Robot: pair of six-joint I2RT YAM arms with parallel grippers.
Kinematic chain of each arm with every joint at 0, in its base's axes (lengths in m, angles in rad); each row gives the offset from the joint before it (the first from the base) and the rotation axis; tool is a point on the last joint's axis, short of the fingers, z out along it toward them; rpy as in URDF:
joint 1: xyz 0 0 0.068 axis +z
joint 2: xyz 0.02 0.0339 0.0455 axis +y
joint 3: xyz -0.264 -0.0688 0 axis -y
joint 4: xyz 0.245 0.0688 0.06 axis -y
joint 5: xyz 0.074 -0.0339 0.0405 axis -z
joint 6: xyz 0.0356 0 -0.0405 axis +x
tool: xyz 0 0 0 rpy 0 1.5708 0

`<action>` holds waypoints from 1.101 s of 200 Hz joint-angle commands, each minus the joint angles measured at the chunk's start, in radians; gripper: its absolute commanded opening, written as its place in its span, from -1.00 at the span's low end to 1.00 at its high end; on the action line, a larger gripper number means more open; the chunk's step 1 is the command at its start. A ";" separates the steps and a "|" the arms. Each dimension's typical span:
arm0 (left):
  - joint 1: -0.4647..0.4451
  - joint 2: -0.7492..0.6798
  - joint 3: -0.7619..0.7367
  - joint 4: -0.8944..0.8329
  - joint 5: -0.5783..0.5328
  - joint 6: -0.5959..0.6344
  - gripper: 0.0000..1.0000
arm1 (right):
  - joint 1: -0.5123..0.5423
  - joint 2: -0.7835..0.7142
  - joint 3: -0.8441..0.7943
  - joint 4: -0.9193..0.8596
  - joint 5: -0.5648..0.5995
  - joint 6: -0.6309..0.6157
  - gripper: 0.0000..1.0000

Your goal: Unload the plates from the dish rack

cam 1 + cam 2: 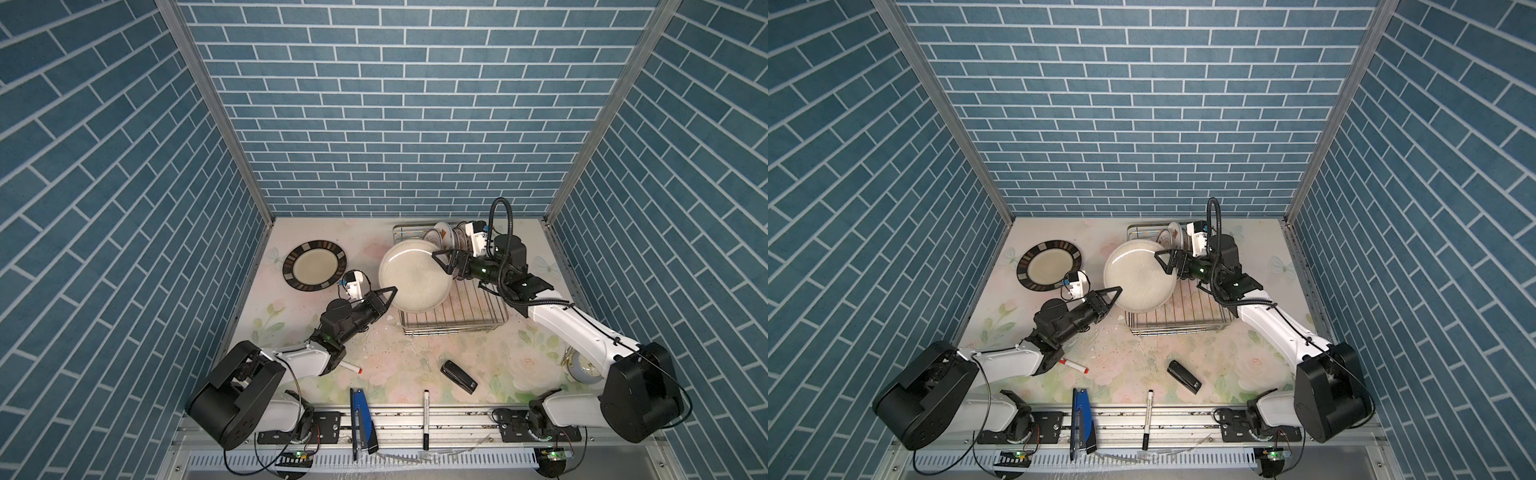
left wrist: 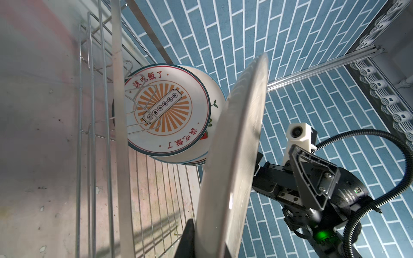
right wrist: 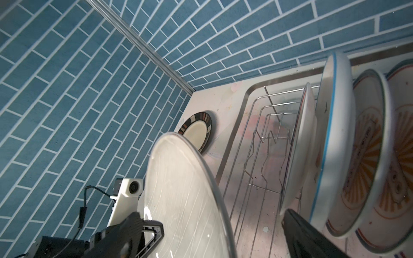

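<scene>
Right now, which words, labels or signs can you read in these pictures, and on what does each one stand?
"該吃飯了": red, along one side of the sunburst plate rim.
"該吃飯了": red again, along the opposite side of that rim, turned the other way.
Centre banner of that plate: a row of characters, too small to read.
Marker at the front: print too small to read.
Right arm: small white print, blurred.

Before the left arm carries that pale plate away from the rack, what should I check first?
1. Left gripper shut on pale plate rim: ok.
2. Right gripper jaws open: ok.
3. Right gripper clear of that rim: cannot tell.
4. Prongs of dish rack clear of pale plate: ok.
5. Dark-rimmed plate lying flat, nothing on it: ok.
6. Remaining plates apart from pale plate: ok.
</scene>
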 commanded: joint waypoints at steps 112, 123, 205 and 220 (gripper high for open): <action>0.353 -0.387 -0.003 -0.309 0.075 -0.006 -1.00 | 0.112 0.095 0.117 0.024 0.007 -0.145 0.98; 0.382 -0.387 -0.007 -0.303 0.084 -0.015 -1.00 | 0.143 0.118 0.148 0.005 0.046 -0.172 0.98; 0.598 -0.335 -0.006 -0.294 0.116 -0.037 -1.00 | 0.282 0.331 0.386 -0.083 0.170 -0.310 0.98; 0.628 -0.312 -0.002 -0.287 0.120 -0.039 -1.00 | 0.289 0.379 0.445 -0.121 0.180 -0.311 0.98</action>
